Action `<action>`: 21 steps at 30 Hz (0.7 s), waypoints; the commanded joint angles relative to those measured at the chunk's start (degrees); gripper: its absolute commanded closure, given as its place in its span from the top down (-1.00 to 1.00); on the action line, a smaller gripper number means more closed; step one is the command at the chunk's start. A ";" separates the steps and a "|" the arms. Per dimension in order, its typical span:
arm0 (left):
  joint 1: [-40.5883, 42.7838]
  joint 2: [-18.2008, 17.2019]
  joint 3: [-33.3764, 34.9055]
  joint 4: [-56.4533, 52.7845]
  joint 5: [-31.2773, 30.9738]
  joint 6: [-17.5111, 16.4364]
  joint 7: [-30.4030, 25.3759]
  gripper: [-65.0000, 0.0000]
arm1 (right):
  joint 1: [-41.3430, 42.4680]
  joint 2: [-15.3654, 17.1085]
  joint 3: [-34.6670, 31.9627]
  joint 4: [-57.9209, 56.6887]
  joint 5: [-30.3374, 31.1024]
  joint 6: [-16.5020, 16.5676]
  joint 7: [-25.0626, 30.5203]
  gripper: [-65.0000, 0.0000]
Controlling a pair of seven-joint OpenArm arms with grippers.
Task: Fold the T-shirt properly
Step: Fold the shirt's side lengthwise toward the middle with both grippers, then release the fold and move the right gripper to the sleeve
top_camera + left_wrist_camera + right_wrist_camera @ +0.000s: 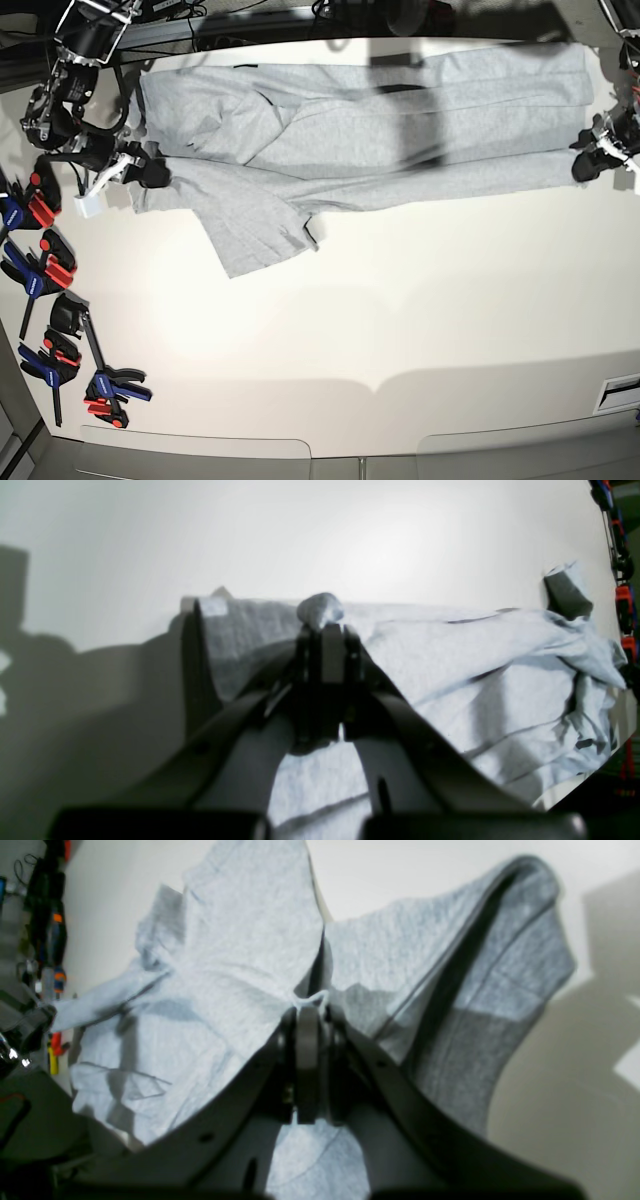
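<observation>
**Grey tee pinched at both ends, stretched along the far edge**

Left wrist: left gripper is clamping a small bunched nub of the T-shirt, jaws fully closed on it. Fabric is running off toward the other end, lying wrinkled on the white table. A second pinched tuft is showing at the far end of the cloth.

Right wrist: right gripper is also closed tight, biting a thin fold of the T-shirt. Cloth is fanning out both ways from the pinch, one flap rising with a dark gap under it, so it's lifting slightly there.

Base: T-shirt is lying as a long band across the table's far edge, nearly corner to corner. One sleeve flap is spilling toward the middle of the table. Right gripper is holding one end, left gripper the other. Spare clamps are sitting along one side edge.

Judgement: looks like the stretch-and-flatten or first lengthwise fold step. Next move is probably both grippers opening, letting go of the cloth, and that loose sleeve needs tucking in.
</observation>
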 commanded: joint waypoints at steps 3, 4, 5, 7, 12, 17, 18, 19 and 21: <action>0.50 -1.44 -0.59 0.98 -1.79 -0.54 -0.90 -1.00 | 0.76 1.49 3.85 1.01 1.44 0.52 0.66 -1.00; 0.68 -1.44 -0.59 0.98 -1.81 -0.54 -0.92 -1.00 | 0.74 1.49 5.03 1.01 1.44 0.52 0.63 -1.00; 0.74 -1.44 -0.59 0.98 -1.81 -0.54 -0.94 -1.00 | 0.74 1.49 6.05 1.01 1.44 0.52 0.59 -1.00; 0.74 -1.44 -0.59 0.98 -1.81 -0.54 -0.94 -1.00 | 0.57 1.51 7.34 1.01 1.44 0.52 0.59 -1.00; 0.76 -1.44 -0.59 0.98 -1.70 -0.54 -0.90 -1.00 | -0.57 1.29 7.37 1.01 1.86 0.52 0.13 -1.00; 0.74 -1.44 -0.59 0.98 -1.40 -0.54 0.13 -1.00 | -0.96 1.31 7.37 1.01 1.84 0.52 -0.04 -1.00; 0.74 -1.46 -0.59 0.98 -1.40 -0.54 0.61 -1.00 | -0.96 1.31 7.39 1.01 1.84 0.52 -0.04 -1.00; 0.76 -1.46 -0.59 0.98 -1.40 -0.54 0.87 -1.00 | -0.96 1.31 7.39 1.01 1.84 0.52 -0.04 -1.00; 0.76 -1.46 -0.59 0.98 -1.42 -0.54 1.49 -0.96 | -0.94 1.33 7.39 1.01 1.99 0.52 0.22 -0.86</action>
